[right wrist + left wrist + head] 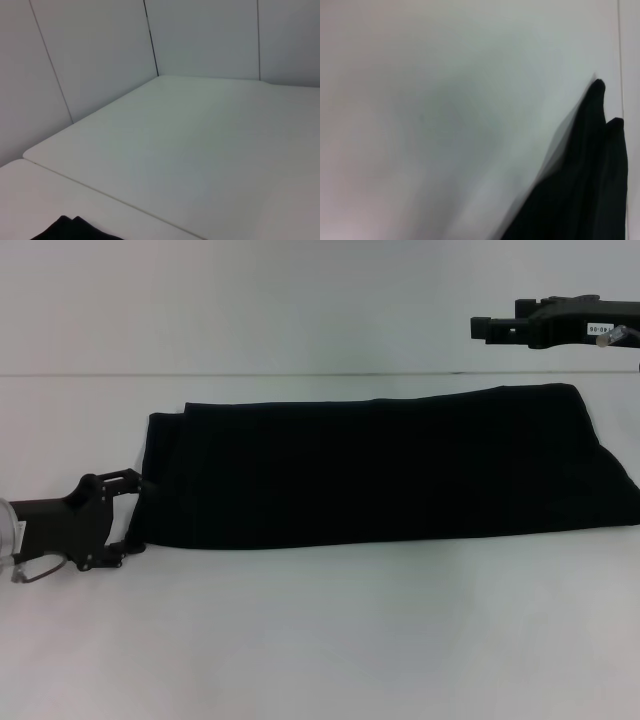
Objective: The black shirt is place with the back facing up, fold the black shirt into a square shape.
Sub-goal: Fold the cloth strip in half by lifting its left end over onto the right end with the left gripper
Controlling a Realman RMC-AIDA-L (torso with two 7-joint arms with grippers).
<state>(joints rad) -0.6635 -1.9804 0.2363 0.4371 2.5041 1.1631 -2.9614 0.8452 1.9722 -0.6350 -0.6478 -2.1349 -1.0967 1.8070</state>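
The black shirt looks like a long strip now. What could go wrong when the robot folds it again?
The left gripper is open at one end of the black shirt; it might pinch only the top layer, so the fold peels apart. The right gripper hangs high above the far end, so nothing pins that end and the strip could slide on the smooth white table.

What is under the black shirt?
The black shirt lies folded into a long band on the white table. Only table shows around it; anything beneath the cloth is covered.

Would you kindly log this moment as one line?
black shirt: folded long strip | left gripper: open at left end | right gripper: raised, clear
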